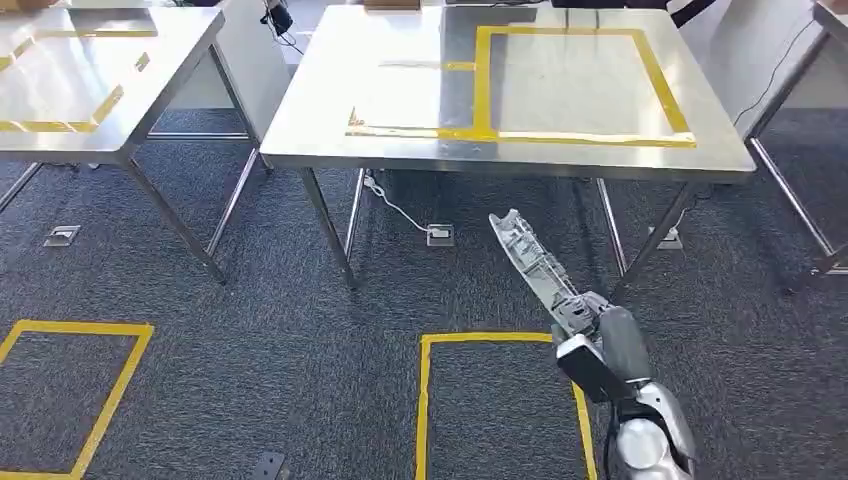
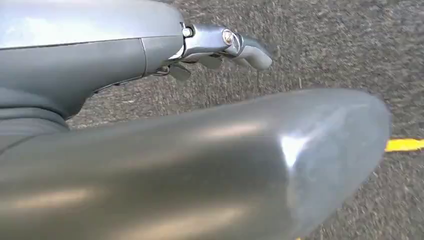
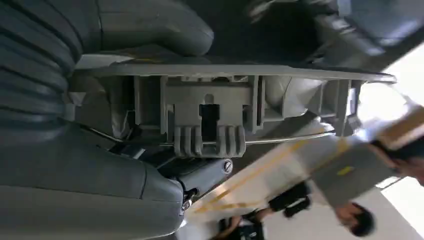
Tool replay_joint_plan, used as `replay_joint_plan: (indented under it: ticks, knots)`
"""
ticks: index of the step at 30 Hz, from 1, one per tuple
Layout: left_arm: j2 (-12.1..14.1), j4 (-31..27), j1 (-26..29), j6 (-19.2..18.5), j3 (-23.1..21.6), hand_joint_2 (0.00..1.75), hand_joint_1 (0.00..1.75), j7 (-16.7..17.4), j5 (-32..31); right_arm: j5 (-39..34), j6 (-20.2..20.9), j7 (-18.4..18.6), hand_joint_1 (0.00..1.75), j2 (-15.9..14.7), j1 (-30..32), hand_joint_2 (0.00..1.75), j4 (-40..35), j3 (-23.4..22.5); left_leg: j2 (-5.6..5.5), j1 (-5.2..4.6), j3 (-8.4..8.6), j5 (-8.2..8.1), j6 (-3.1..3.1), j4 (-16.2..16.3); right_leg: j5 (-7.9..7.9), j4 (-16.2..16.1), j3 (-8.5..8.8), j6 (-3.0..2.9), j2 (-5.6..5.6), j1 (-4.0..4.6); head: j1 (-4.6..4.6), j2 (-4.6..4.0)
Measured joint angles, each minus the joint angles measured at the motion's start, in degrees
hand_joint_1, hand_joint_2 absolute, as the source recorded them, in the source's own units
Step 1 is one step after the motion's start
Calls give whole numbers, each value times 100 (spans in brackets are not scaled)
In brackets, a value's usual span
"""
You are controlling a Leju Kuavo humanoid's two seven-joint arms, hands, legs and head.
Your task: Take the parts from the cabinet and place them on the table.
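Nearest the robot, low in the head view: right hand [image 1: 590, 330] wrapped round the near end of a long grey plastic trim part [image 1: 530, 262]. Right wrist view confirms the grip: thumb and fingers closed on the part's ribbed, clipped underside [image 3: 210, 115]. The part sticks out forward and up-left from the hand, its free tip over carpet, just short of the near edge of the steel table [image 1: 500, 150].

Left hand [image 2: 220, 47]: fingers seem loosely curled over carpet with nothing visibly in them, but the left wrist view is largely blocked; cannot tell its state for certain.

Floor beside the hand: yellow taped square [image 1: 500, 400] on the carpet, directly in front of the table.

Step in hand, as judged: carry the part to the table and lay it down. The tip leads, so lift it above the near table edge before closing in, then lower the part flat inside the yellow taped rectangle [image 1: 580, 85] on the tabletop.

Edges: table legs [image 1: 325, 225] flank the approach; a white cable [image 1: 400, 210] and floor socket [image 1: 440, 235] lie under the table. A second steel table [image 1: 90, 80] stands off to the left with a carpet aisle between. The tabletop looks bare, with plenty of room.
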Motion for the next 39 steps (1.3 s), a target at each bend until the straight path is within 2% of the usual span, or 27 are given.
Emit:
replay_joint_plan:
  ticks: [2, 3, 4, 6, 9, 11, 13, 15, 18, 22, 25, 28, 34, 39]
  knots:
    - [-2, 2, 11, -7, 0, 0, 0, 0, -46, 638, -382, 312, 175, -475, -473, 175, 815, -184, -21, -1, -31, 11, -18, 4, 9, 2, -13, 15, -18, -1, 7, 0]
    - [0, 2, 18, -4, 0, 0, 0, 2, -121, 1064, -594, 540, 175, -807, -846, 175, 1368, -251, -18, -3, -51, 22, -24, 10, 24, 4, -29, 36, -13, -2, 2, 0]
    - [11, 4, 13, 17, 0, 0, 0, 3, -201, 1514, -740, 786, 175, -1173, -1299, 175, 2009, -275, -17, -25, -72, 39, 1, 15, 43, 7, -52, 57, -12, -29, 4, 0]
    - [31, 4, -11, 92, -11, 0, 0, -13, -308, 2350, -758, 1201, 175, -1953, -2335, 175, 3134, -247, -18, -64, -123, 78, 43, 17, 69, 11, -106, 97, -13, -72, -4, 0]
    - [72, 7, 11, 153, -13, 0, 0, -11, -323, 3300, -278, 1768, 175, -2721, -3893, 175, 4222, -43, -36, -71, -172, 97, 49, 28, 88, 11, -142, 125, -20, -84, 0, 0]
    - [85, 9, -2, 179, -20, 0, 0, -9, -328, 3743, -38, 2015, 175, -3018, -4772, 175, 4744, 263, -26, -77, -173, 100, 53, 36, 99, 11, -149, 137, -11, -91, -4, 0]
    - [92, 9, -12, 192, -53, 0, 0, -9, -339, 3849, 253, 2229, 175, -3232, -5484, 175, 5065, 672, -23, -77, -176, 98, 56, 41, 99, 11, -146, 137, -7, -89, 2, 0]
    - [94, 9, -20, 203, -68, 0, 0, -6, -339, 3864, 438, 2257, 175, -3343, -6056, 175, 5305, 1153, -6, -77, -171, 94, 60, 41, 102, 11, -148, 142, 11, -90, -4, 0]
    - [92, 9, -35, 230, -98, 0, 0, -2, -339, 3862, 445, 2144, 175, -3398, -6550, 175, 5475, 1541, -1, -77, -168, 94, 61, 44, 104, 9, -148, 144, 14, -89, -4, 0]
    - [76, 11, -36, 243, -107, 0, 0, 18, -339, 3648, -105, 1695, 175, -3411, -6734, 175, 5550, 1812, 0, -75, -168, 99, 68, 46, 112, 9, -144, 148, 14, -86, -2, 0]
    - [46, 13, -43, 243, -118, 0, 0, 66, -350, 3447, -461, 1387, 175, -3363, -6648, 175, 5580, 1876, -6, -72, -169, 104, 74, 47, 113, 9, -137, 151, 8, -82, -4, 0]
    - [24, 15, -44, 243, -164, 0, 0, 103, -394, 3283, -644, 1179, 175, -3264, -6382, 175, 5615, 1876, -14, -69, -172, 105, 75, 53, 113, 8, -134, 151, -2, -78, -2, 0]
    - [15, 13, -100, 238, -210, 0, 0, 155, -413, 3137, -932, 1098, 175, -2958, -5780, 175, 5751, 1878, -11, -69, -174, 105, 75, 54, 114, 8, -134, 152, -2, -78, -2, 0]
    - [20, 13, -130, 227, -212, 0, 0, 151, -391, 3150, -1000, 1042, 175, -2605, -5486, 175, 5866, 1891, -6, -69, -172, 105, 74, 54, 116, 9, -137, 150, 6, -78, -4, 0]
